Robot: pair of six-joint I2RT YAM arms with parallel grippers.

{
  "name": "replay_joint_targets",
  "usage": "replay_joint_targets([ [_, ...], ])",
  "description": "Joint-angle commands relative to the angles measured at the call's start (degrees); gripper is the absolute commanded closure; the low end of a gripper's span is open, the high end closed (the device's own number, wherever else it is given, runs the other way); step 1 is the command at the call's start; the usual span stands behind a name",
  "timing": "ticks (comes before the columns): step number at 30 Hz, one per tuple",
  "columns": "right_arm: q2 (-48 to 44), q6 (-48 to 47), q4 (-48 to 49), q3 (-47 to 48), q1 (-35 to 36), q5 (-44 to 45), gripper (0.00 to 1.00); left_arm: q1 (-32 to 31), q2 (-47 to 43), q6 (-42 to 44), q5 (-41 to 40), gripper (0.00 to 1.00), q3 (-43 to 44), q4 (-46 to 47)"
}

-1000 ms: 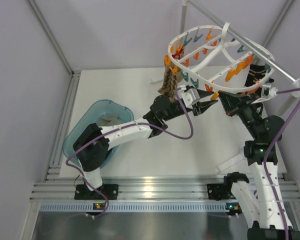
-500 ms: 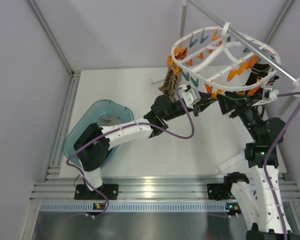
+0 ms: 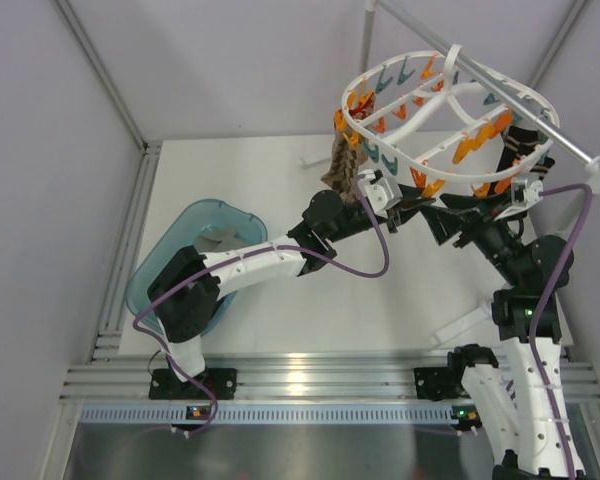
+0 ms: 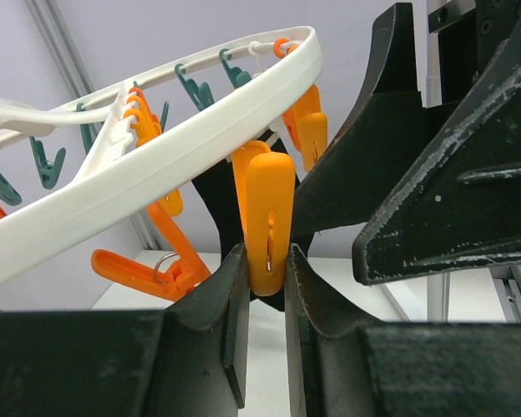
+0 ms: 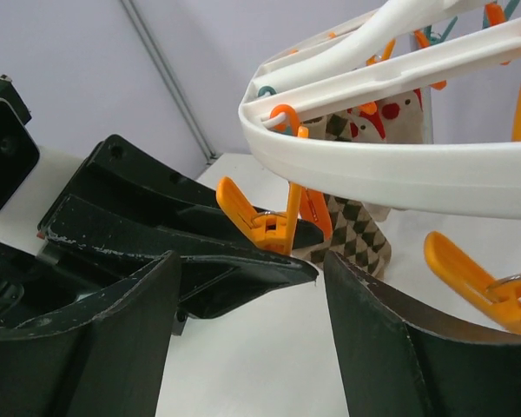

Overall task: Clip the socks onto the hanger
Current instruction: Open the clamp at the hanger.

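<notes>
The white hanger (image 3: 450,115) hangs at the upper right, ringed with orange and teal pegs. A brown zigzag sock (image 3: 342,165) is clipped at its left side and a black striped sock (image 3: 515,150) at its right. My left gripper (image 3: 417,203) reaches under the ring. In the left wrist view its fingers (image 4: 234,295) are shut on an orange peg (image 4: 267,208) dangling from the hanger (image 4: 156,165). A dark shape sits behind the peg; I cannot tell what it is. My right gripper (image 3: 450,215) is right beside the peg, open and holding nothing (image 5: 250,265).
A translucent teal tub (image 3: 150,270) stands at the table's left with a grey sock (image 3: 218,240) inside. The hanger hangs on a metal rod (image 3: 520,100) that crosses the upper right. The zigzag sock (image 5: 356,234) hangs behind the right gripper's fingers.
The right gripper has opened from shut and drawn back slightly. The left gripper has closed tighter on the orange peg. The hanger has swung a little to the right.
</notes>
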Motion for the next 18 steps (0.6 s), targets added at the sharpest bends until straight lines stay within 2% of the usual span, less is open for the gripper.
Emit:
replay_joint_targets([
  [1,0.78,1.32,5.38,1.56,0.24,1.59,0.34,-0.13,-0.12,-0.58,1.58,1.0,0.97,1.65],
  [5,2.53,6.05,11.62,0.5,0.24,3.97,0.33,-0.13,-0.12,-0.58,1.85,1.0,0.97,1.56],
  [10,4.47,7.3,15.67,0.33,0.42,6.96,0.34,-0.13,0.05,-0.32,1.85,1.0,1.14,0.86],
  [18,5.35,6.95,16.82,-0.11,1.82,7.49,0.41,-0.31,-0.03,-0.14,1.76,1.0,1.67,-0.46],
])
